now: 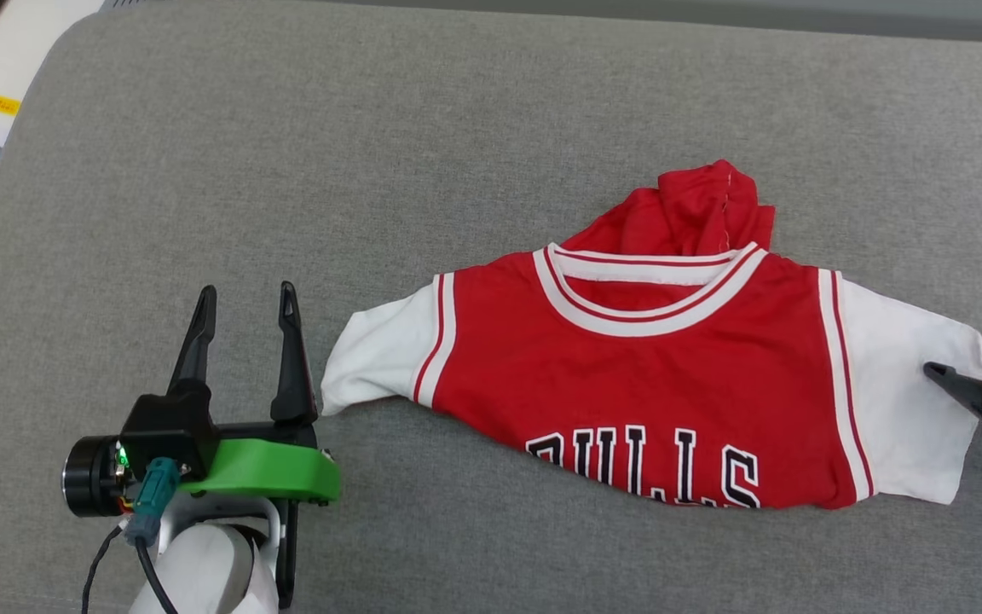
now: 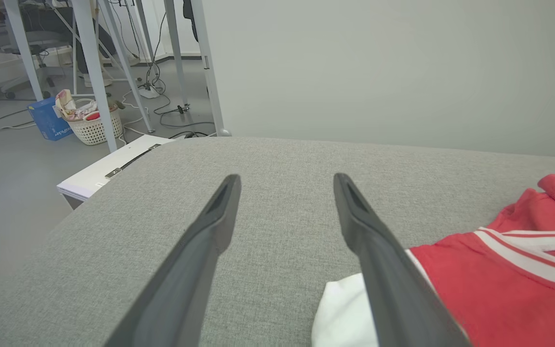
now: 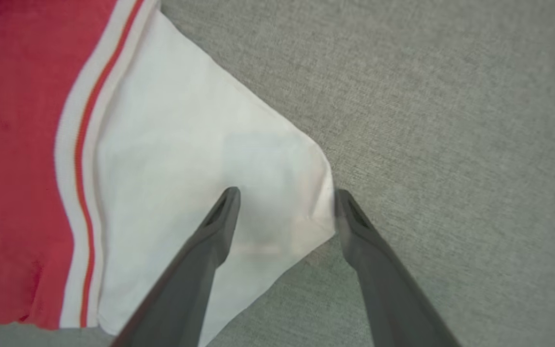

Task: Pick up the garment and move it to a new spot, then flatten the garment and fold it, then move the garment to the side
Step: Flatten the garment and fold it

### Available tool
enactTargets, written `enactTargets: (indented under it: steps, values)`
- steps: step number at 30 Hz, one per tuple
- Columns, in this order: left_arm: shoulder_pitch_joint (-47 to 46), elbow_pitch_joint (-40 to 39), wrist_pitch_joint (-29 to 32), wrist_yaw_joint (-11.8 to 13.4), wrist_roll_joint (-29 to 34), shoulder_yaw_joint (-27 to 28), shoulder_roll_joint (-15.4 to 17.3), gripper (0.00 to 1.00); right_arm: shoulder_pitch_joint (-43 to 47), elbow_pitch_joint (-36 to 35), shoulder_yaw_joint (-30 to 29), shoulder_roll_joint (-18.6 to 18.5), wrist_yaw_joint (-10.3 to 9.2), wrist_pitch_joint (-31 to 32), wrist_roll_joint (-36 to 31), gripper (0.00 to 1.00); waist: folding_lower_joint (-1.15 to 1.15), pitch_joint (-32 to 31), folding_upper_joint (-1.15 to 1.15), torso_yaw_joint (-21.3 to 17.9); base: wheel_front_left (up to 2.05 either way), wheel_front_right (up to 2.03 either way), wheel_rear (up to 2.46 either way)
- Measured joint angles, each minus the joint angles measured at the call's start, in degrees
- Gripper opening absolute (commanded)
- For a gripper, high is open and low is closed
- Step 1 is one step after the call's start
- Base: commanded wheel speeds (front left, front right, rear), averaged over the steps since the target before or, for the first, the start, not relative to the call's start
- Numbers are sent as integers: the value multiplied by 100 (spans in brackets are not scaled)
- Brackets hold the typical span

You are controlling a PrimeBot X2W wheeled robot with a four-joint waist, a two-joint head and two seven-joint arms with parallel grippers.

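Your left gripper (image 1: 248, 290) is standing with its fingers spread wide and holding nothing, parked on the grey padded surface (image 1: 423, 128) just beside the garment's (image 1: 644, 375) left white sleeve (image 1: 380, 350). In the left wrist view, one dark finger is crossing in front of that sleeve's edge, but you are not pinching any cloth there.

Your right gripper (image 3: 287, 193) is likewise spread and is straddling the outer corner of the right white sleeve (image 3: 210, 159). One finger is sitting over the white cloth and the other is just off its edge, over bare grey fabric. Whether the tips are touching the sleeve cannot be told.

The garment is lying front up, right of the middle of the padded surface, with both sleeves reaching outward and the collar (image 1: 644, 298) facing away from you. A bunch of red cloth (image 1: 704, 205) is poking out beyond the collar. The black lettering (image 1: 644, 460) is running off the near edge, so the lower body is probably tucked under or doubled behind.

By the look of it, you are working in the flattening stage. The chest is lying fairly smooth, but the hem end is needing to be pulled out. No tidy fold is showing yet, and the move to the side is waiting after that. Whether the first relocation is done cannot be judged from here.
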Motion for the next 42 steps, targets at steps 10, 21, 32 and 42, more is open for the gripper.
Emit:
enactTargets:
  steps: [10,21,32,42]
  values:
    - [-1,254,1,-523,437,556,-422,100,-428,630,760,2,0,-911,31,0,0,170,0,57,0,0,0]
    - [2,411,0,-1022,820,973,-768,100,-1407,1140,515,-186,0,-2651,417,0,0,-28,0,-19,0,0,0]
    - [4,546,0,-1306,1088,1322,-1038,100,-1300,2123,666,-127,0,-3167,721,100,0,26,0,41,0,0,0]
    - [225,590,0,-1470,1227,1582,-1165,100,-1199,690,478,-642,0,-3596,1289,100,0,-396,0,-27,0,0,0]
